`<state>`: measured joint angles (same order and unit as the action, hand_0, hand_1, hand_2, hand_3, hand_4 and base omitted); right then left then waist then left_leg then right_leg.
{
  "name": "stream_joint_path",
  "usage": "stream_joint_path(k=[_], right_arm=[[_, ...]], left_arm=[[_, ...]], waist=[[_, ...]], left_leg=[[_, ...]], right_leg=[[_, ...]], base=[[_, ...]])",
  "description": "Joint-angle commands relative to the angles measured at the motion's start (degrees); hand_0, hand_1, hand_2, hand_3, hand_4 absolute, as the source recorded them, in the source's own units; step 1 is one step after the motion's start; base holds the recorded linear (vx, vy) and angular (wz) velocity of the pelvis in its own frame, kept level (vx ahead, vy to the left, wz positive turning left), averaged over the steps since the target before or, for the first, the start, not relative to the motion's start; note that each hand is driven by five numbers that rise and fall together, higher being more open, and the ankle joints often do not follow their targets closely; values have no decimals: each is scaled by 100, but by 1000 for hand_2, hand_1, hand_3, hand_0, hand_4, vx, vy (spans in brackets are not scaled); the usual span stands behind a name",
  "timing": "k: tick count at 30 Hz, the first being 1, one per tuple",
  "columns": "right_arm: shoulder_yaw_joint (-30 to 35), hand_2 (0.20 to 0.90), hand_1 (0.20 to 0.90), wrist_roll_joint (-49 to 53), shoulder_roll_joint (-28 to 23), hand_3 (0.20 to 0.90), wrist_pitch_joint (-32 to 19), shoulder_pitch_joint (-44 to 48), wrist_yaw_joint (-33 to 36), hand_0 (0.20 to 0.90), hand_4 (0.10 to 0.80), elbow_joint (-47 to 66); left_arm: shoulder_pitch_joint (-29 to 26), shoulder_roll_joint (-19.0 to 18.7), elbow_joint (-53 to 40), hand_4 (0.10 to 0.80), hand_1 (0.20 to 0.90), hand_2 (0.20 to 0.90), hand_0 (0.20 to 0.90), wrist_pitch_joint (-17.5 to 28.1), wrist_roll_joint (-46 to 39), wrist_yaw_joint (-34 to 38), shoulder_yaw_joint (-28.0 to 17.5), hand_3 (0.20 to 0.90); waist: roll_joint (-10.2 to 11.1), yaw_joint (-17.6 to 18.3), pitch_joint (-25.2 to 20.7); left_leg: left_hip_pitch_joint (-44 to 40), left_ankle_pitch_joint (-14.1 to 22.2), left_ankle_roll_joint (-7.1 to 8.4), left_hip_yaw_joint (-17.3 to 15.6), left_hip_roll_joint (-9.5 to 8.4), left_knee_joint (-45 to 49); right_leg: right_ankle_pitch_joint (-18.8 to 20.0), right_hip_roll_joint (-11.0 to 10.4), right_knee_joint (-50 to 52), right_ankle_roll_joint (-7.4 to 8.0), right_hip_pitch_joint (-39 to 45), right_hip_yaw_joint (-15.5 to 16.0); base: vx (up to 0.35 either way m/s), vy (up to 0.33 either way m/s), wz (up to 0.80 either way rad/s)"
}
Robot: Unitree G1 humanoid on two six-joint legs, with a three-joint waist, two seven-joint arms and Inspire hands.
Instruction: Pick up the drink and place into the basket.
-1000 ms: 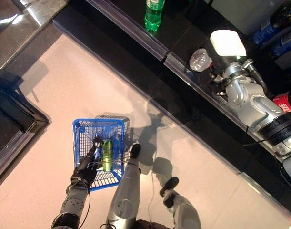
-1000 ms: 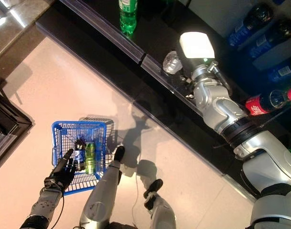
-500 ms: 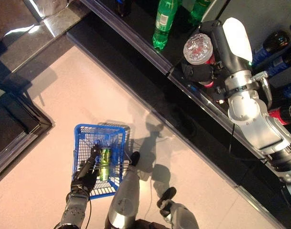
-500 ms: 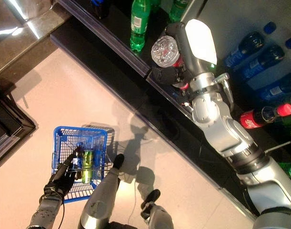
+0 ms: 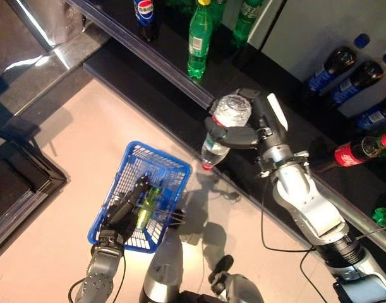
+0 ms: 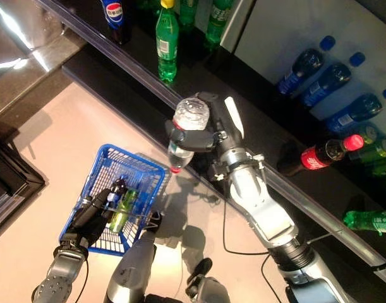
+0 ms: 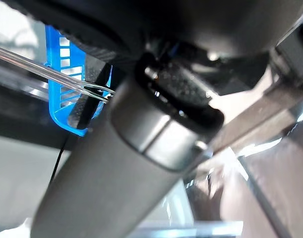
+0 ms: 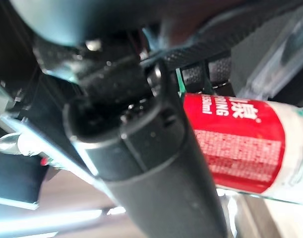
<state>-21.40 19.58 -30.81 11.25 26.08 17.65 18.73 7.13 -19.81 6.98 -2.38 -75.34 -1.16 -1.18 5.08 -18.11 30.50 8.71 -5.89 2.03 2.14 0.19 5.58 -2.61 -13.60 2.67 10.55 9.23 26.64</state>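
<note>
A clear drink bottle (image 5: 223,123) with a red label (image 8: 230,144) and red cap hangs cap-down, its base facing the eye views. My right hand (image 5: 246,136) is shut on its body. The bottle hangs beside the right corner of the blue wire basket (image 5: 162,159), over the floor. My left hand (image 5: 117,218) reaches over the basket from its near side, fingers hooked round the wire handle (image 7: 57,77). Inside the basket lie a green bottle (image 5: 144,205) and a dark bottle with a blue label (image 6: 114,194).
A dark shelf edge (image 5: 148,66) runs diagonally behind the basket. On it stand green bottles (image 5: 197,41) and a dark cola bottle (image 5: 144,11). Blue-capped dark bottles (image 5: 335,66) and a red-labelled cola bottle (image 5: 355,151) stand at the right. A dark frame (image 5: 25,183) borders the floor at left.
The right hand has come off the shelf with the clear bottle, moving up and left to beside the basket. The view shifted; the basket now sits tilted.
</note>
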Motion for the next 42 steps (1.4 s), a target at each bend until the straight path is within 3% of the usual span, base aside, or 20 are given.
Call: stream_joint_path(k=[1, 7, 15, 20, 28, 34, 42], right_arm=[[-43, 300, 300, 267, 182, 200, -1495, 417, 308, 300, 100, 872], [-329, 300, 300, 609, 538, 200, -1610, 444, 617, 300, 100, 830], [-677, 300, 300, 57, 816, 200, -1530, 541, 956, 300, 100, 630], [-789, 300, 300, -20, 977, 200, -1499, 583, 1135, 300, 100, 363], [-1250, 300, 300, 40, 1665, 200, -1634, 583, 1252, 300, 100, -154], [-1618, 300, 300, -376, 2287, 200, -1747, 653, 1505, 300, 100, -1041], [-1987, 300, 300, -594, 2552, 200, -2021, 435, 1610, 300, 100, -2285]], left_arm=[[-106, 6, -2055, 100, 300, 300, 300, 18, -208, -859, 413, 200], [-90, -109, -2532, 100, 300, 300, 300, -534, -834, -838, 554, 200], [-223, -144, -3137, 100, 300, 300, 300, -1025, -1188, -1084, 761, 200], [-379, -216, -3585, 100, 300, 300, 300, -1219, -1334, -1937, 813, 200], [-932, -171, -4220, 100, 300, 300, 300, -833, -1722, -2995, 1026, 200], [-1480, -142, -4608, 100, 300, 300, 300, -680, -1753, -3313, 1344, 200], [-2155, -555, -4973, 100, 300, 300, 300, 346, -1295, -3950, 1554, 200]], waist=[[-491, -155, -1701], [-544, -335, -1814], [-591, -515, -1849], [-606, -664, -1844], [-648, -753, -1838], [-666, -807, -1847], [-784, -708, -1767]], left_leg=[[-805, 403, 146, 191, 107, -283], [-818, 356, 152, 449, 20, -270], [-768, 303, 161, 765, -103, -230], [-799, 455, 200, 936, -165, -88], [-779, 591, 198, 1086, -261, 177], [-753, 708, 204, 1137, -314, 421], [-574, 870, 196, 1002, -389, 808]], right_leg=[[-113, 63, 600, -225, -57, 246], [-131, 80, 602, -240, 64, 409], [-158, 84, 656, -265, 147, 591], [-347, 70, 850, -295, 193, 606], [-522, -45, 1214, -365, 189, 702], [-640, -144, 1462, -375, 222, 769], [-726, -383, 1834, -347, 83, 808]], base=[[-10, -20, 14], [4, -14, 21], [2, -8, 21], [44, -13, 15], [57, 24, 13], [102, 18, 11], [57, 47, 0]])
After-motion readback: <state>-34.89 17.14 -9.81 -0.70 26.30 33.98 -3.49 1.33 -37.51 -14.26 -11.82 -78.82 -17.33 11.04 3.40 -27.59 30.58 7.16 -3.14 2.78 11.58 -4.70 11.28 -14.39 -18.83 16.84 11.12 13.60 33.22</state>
